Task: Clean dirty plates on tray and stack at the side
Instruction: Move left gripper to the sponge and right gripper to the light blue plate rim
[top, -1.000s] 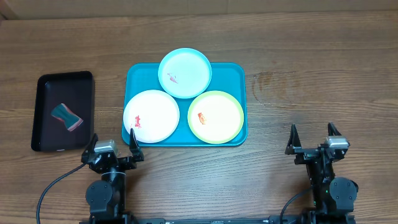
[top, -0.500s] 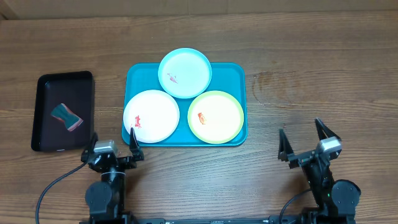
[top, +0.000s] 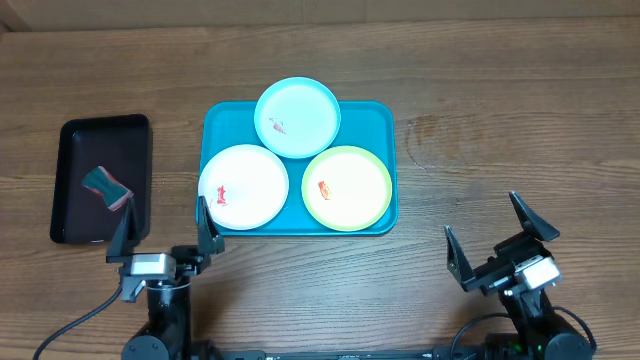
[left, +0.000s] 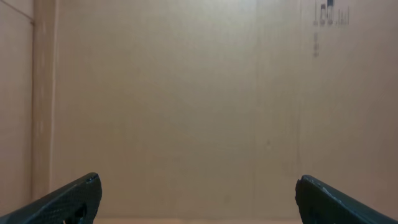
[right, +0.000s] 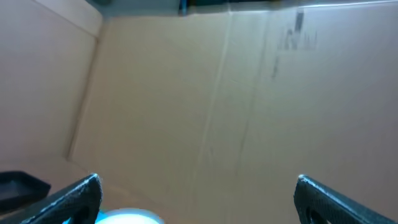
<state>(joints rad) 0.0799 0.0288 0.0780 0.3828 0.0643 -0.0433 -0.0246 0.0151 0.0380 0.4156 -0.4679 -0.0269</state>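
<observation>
- Nearest the robot, the left tool (top: 163, 218) is released, fingers spread wide and holding nothing. Its wrist view shows only a cardboard wall (left: 186, 93) between the two fingertips, so it looks raised and aimed level rather than down at the work.
- The right tool (top: 481, 216) is likewise released and empty, over bare tabletop (top: 500, 100) well apart from the plates. Both arms are already on the move, rising from their earlier pose.
- To the left lies a black tray (top: 70, 130) with a sponge (top: 106, 187) in it, probably put there as the wiping aid within the left arm's range.
- On the near half of the tray (top: 378, 120) sit the white plate (top: 243, 187) and the yellow-green plate (top: 347, 187), side by side and each with a red-orange smear. The white one overhangs the left rim.
- Farther back, the light blue plate (top: 298, 117) is also smeared and pokes over the far rim, its near edge reaching over the other two.
- No plate is stacked at the side yet, so all the cleaning remains.
</observation>
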